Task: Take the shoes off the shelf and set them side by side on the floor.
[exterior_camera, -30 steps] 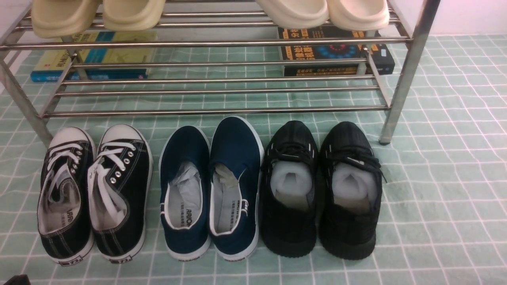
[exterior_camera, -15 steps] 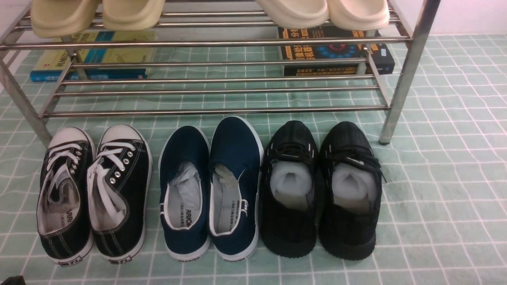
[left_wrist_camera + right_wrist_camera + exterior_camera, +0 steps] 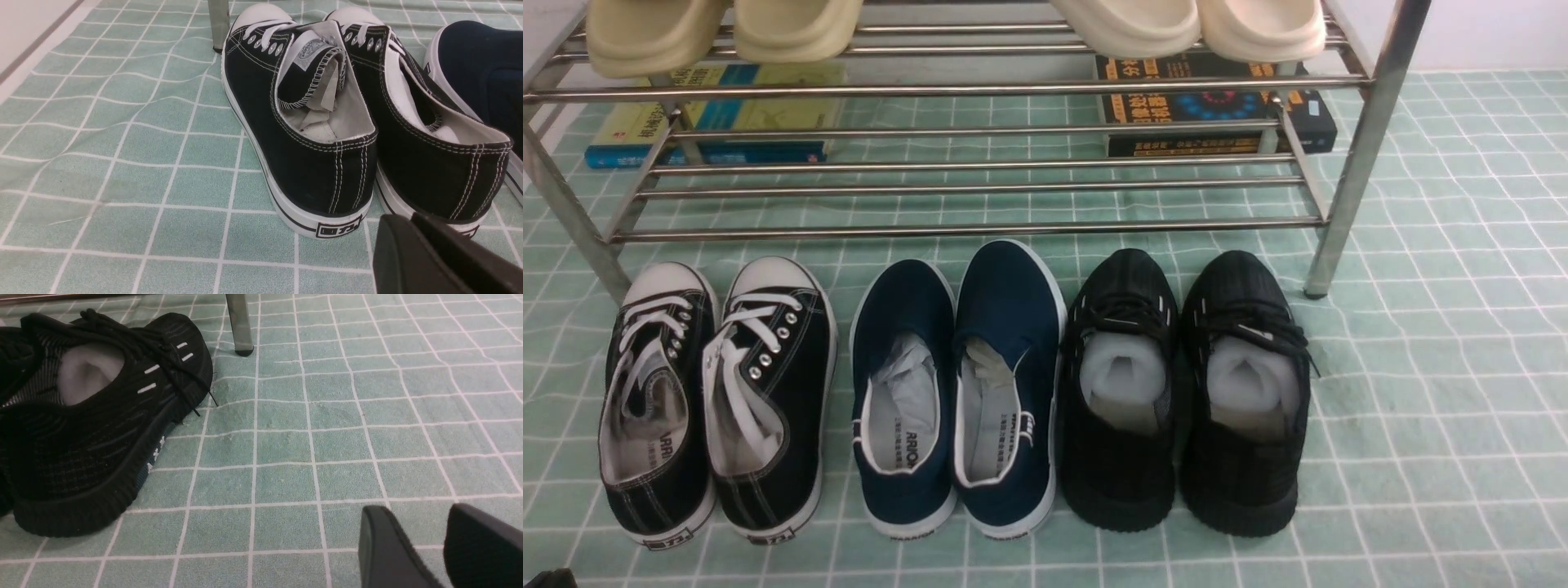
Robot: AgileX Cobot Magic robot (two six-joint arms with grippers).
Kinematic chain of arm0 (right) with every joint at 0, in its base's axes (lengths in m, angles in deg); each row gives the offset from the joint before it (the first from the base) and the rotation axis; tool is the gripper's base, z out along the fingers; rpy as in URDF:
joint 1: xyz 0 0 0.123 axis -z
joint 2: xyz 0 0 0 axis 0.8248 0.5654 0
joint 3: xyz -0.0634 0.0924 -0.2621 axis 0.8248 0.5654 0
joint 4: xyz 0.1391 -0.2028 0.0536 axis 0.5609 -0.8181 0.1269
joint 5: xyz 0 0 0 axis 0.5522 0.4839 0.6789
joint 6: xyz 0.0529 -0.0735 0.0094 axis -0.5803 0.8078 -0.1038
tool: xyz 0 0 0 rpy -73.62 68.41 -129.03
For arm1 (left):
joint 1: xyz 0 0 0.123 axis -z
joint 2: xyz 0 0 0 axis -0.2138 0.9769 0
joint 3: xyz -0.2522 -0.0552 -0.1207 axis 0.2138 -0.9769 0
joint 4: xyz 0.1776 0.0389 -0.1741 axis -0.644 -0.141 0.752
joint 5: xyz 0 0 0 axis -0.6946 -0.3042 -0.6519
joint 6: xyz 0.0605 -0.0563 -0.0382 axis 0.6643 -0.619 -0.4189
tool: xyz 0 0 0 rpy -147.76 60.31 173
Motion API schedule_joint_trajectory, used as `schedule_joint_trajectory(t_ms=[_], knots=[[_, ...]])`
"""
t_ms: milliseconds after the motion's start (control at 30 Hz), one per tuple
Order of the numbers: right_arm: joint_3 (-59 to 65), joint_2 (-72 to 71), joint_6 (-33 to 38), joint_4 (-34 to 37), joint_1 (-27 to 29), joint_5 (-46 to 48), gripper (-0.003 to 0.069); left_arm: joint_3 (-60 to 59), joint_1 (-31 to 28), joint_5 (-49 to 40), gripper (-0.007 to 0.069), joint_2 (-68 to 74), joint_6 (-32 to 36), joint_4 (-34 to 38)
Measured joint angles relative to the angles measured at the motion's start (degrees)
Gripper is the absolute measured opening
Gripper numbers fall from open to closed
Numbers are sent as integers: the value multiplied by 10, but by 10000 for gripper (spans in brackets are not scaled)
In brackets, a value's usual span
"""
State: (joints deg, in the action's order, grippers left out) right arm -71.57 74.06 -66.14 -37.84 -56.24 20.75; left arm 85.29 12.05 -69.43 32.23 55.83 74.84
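The navy slip-on shoes [image 3: 956, 384] stand side by side on the pale green grid floor [image 3: 1437, 392], toes toward the silver shelf [image 3: 964, 230], grey paper in their openings. No gripper touches them. In the left wrist view one navy shoe [image 3: 478, 69] shows at the edge, beyond the lace-up pair. My left gripper [image 3: 410, 220] is shut and empty, low behind the lace-up heels; only a dark corner of the left gripper [image 3: 547, 578] shows in the front view. My right gripper [image 3: 412, 514] is open over bare floor [image 3: 327, 437], empty.
Black lace-up sneakers [image 3: 715, 400] stand left of the navy pair, black knit sneakers [image 3: 1184, 392] right of it. Beige slippers [image 3: 727, 28] and cream slippers [image 3: 1184, 24] rest on the upper tier. Books [image 3: 719, 122] lie behind the rack. Shelf legs [image 3: 240, 326] stand on the mat.
The dark tip of my left gripper at the front view's lower left corner has barely moved. The shoes have not moved.
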Motion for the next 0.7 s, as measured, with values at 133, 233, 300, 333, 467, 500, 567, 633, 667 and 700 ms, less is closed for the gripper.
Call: schedule_joint_trajectory(t_ms=[133, 233, 300, 333, 467, 500, 567, 633, 667, 700], knots=[[0, 0, 0, 0, 0, 0, 240, 0, 0, 0, 56, 0, 0, -1], [0, 0, 0, 0, 0, 0, 240, 0, 0, 0, 60, 0, 0, -1], [0, 0, 0, 0, 0, 0, 240, 0, 0, 0, 62, 0, 0, -1], [0, 0, 0, 0, 0, 0, 240, 0, 0, 0, 64, 0, 0, -1], [0, 0, 0, 0, 0, 0, 240, 0, 0, 0, 67, 0, 0, -1], [0, 0, 0, 0, 0, 0, 240, 0, 0, 0, 69, 0, 0, -1], [0, 0, 0, 0, 0, 0, 240, 0, 0, 0, 69, 0, 0, -1], [0, 0, 0, 0, 0, 0, 240, 0, 0, 0, 72, 0, 0, -1], [0, 0, 0, 0, 0, 0, 240, 0, 0, 0, 72, 0, 0, -1], [0, 0, 0, 0, 0, 0, 240, 0, 0, 0, 72, 0, 0, -1]])
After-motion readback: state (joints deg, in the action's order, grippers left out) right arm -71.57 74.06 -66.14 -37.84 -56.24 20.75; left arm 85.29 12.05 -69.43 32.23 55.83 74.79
